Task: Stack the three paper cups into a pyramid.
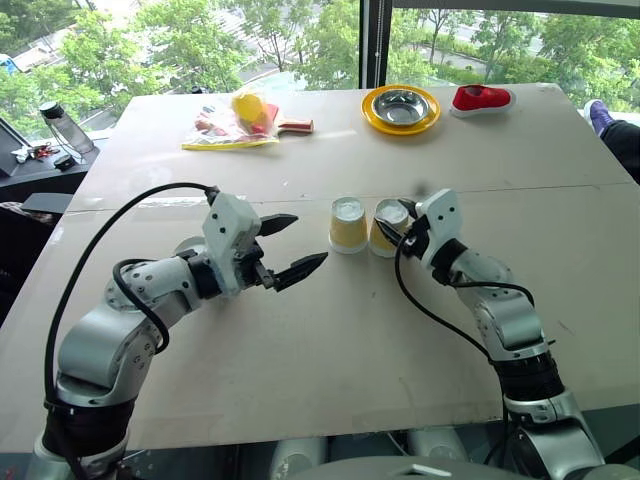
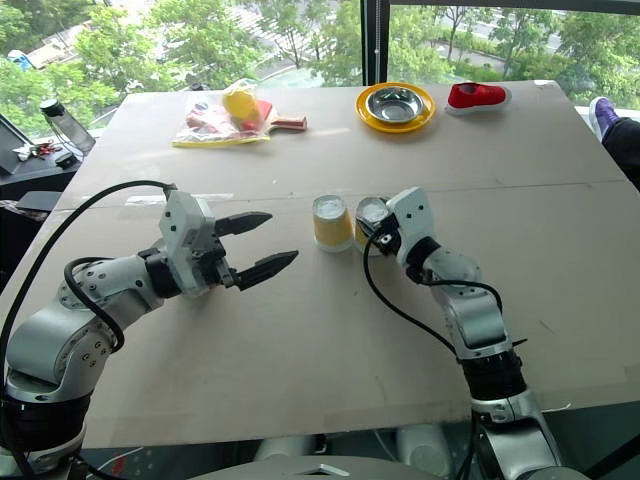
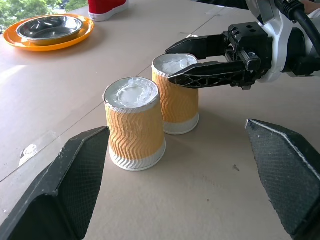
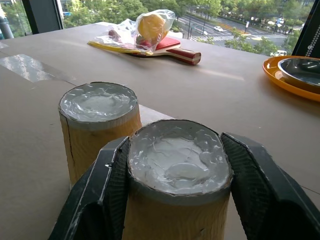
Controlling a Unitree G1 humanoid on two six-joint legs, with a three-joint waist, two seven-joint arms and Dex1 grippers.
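Note:
Two paper cups stand upside down, side by side and touching, in the middle of the table: the left cup (image 1: pixel 348 224) and the right cup (image 1: pixel 386 236), both yellow-tan and ribbed with white bases up. Nothing rests on top of them. My right gripper (image 1: pixel 395 222) reaches in level from the right, and its two black fingers (image 4: pixel 107 185) press either side of the right cup near its top. The left gripper (image 1: pixel 310 240) hangs open a short way left of the cups, pointing at them with nothing between its fingers.
At the far side of the table (image 1: pixel 300 350) lie a yellow-rimmed metal bowl (image 1: pixel 400 108), a red and white object (image 1: pixel 482 98) and a plastic bag (image 1: pixel 240 118) holding a yellow ball, with a paddle under the bag. A bottle (image 1: pixel 65 125) stands on a side surface at the left.

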